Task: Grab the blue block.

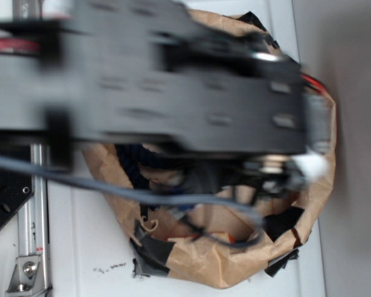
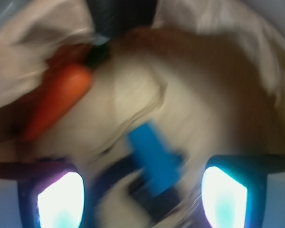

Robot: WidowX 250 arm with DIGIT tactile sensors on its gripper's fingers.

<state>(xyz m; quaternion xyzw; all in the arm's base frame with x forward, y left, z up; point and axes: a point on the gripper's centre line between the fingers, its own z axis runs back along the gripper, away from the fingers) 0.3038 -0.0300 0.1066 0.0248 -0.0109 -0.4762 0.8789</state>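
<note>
In the blurred wrist view the blue block (image 2: 154, 159) lies tilted on the pale paper floor of a bag, partly over a dark rope or strap (image 2: 115, 172). My gripper (image 2: 142, 202) is open, its two glowing fingertips (image 2: 61, 199) standing wide apart on either side of the block with clear gaps, touching nothing. In the exterior view the black arm (image 1: 173, 80) covers most of the brown paper bag (image 1: 235, 266), and the block is hidden there.
An orange carrot (image 2: 59, 99) lies at the upper left of the wrist view, inside the bag. The bag's crumpled paper walls (image 2: 256, 61) rise all around. A grey cable (image 1: 130, 193) crosses the bag's mouth. A metal rail (image 1: 32, 247) runs along the left.
</note>
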